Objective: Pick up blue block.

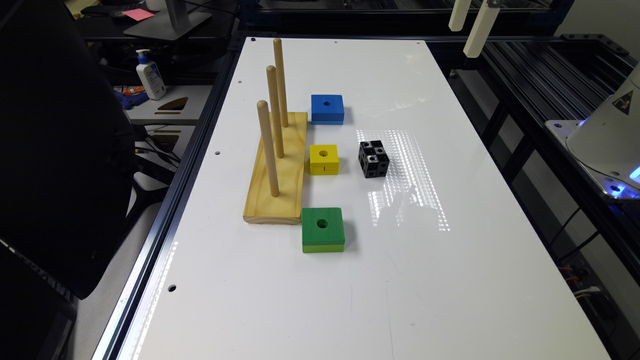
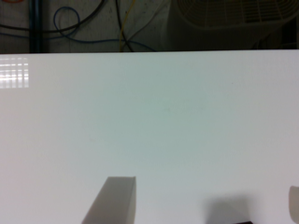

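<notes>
The blue block (image 1: 327, 108), flat and square with a round hole in its centre, lies on the white table (image 1: 450, 280) beside the far end of the wooden peg stand (image 1: 278, 172). High over the table's far edge, toward the exterior view's right, hangs my gripper (image 1: 470, 22), well away from the blue block. In the wrist view my gripper (image 2: 208, 185) is open: its two pale fingers stand wide apart over bare white table with nothing between them.
A yellow block (image 1: 324, 159) and a green block (image 1: 322, 229) lie in a row with the blue one along the stand, which carries three upright pegs. A black cube (image 1: 373, 158) sits beside the yellow block. The arm's base (image 1: 607, 135) is at the right edge.
</notes>
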You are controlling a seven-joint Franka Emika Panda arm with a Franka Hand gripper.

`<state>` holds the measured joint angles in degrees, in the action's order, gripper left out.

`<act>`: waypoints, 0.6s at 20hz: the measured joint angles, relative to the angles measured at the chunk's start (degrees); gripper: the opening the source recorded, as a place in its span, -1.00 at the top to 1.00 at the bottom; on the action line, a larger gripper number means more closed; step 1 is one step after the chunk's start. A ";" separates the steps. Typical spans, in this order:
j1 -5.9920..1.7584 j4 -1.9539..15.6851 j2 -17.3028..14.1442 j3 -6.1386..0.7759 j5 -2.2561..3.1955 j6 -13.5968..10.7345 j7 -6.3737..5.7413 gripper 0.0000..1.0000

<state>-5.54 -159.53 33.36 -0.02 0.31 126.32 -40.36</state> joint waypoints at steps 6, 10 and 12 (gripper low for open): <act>-0.16 0.00 0.02 0.00 0.03 0.00 0.01 -1.00; -0.89 0.02 0.02 0.00 0.14 0.16 0.46 -1.00; -1.43 0.02 0.02 0.00 0.14 0.29 1.01 -1.00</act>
<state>-6.98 -159.51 33.38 -0.02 0.45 126.61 -39.35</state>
